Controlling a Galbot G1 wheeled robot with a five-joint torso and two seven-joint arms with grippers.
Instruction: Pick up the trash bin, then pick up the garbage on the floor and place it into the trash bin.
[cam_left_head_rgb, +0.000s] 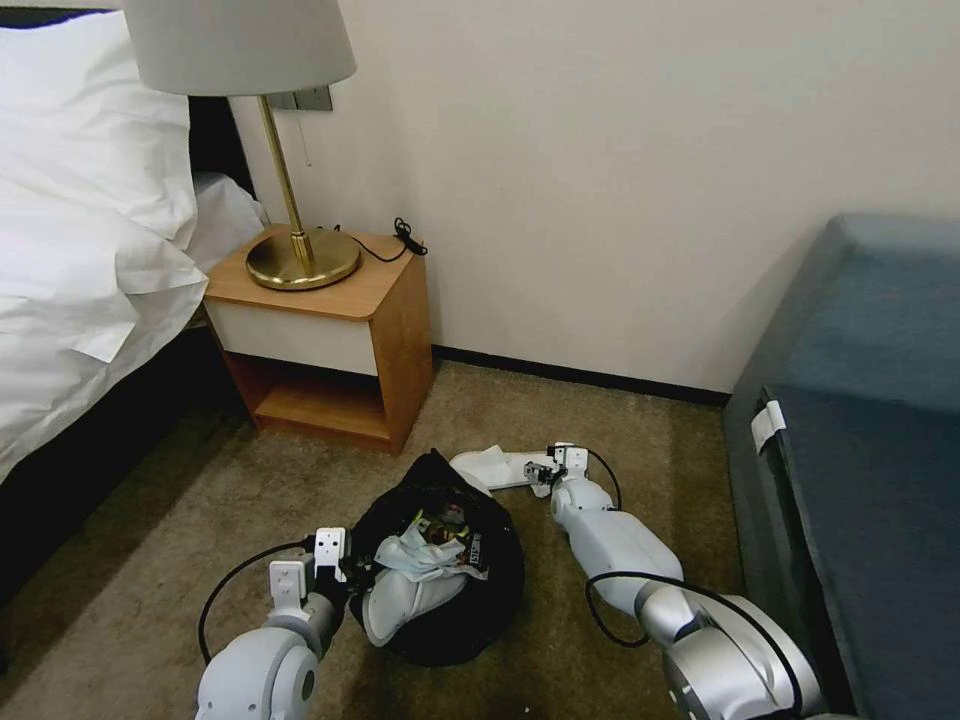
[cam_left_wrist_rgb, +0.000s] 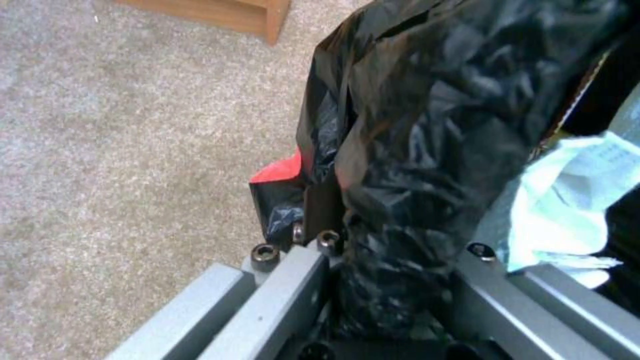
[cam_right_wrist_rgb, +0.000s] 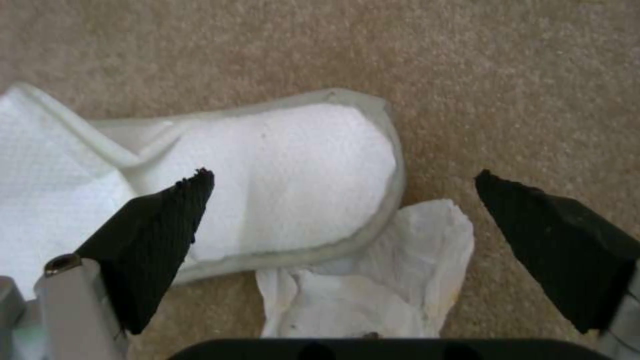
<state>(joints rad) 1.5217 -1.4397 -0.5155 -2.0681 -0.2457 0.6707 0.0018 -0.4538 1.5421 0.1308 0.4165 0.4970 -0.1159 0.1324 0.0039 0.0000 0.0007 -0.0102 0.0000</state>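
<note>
Glossy crinkled black plastic lines the trash bin (cam_left_head_rgb: 445, 590); the slipper (cam_right_wrist_rgb: 280, 180) is matt white cloth.

My head camera looked forward and down from high over the carpet (cam_left_head_rgb: 620, 420), while both wrist cameras sat close, the left against the trash bin (cam_left_wrist_rgb: 427, 150), the right above the slipper (cam_right_wrist_rgb: 293, 175), both shared with it.

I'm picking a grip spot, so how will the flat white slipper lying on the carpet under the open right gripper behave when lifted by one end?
The flat white slipper looks thin and soft-edged, so it will probably droop from a one-end pinch. It seems light for its size. The crumpled white tissue tucked under its rim may shift or cling as the open right gripper lifts it.
</note>
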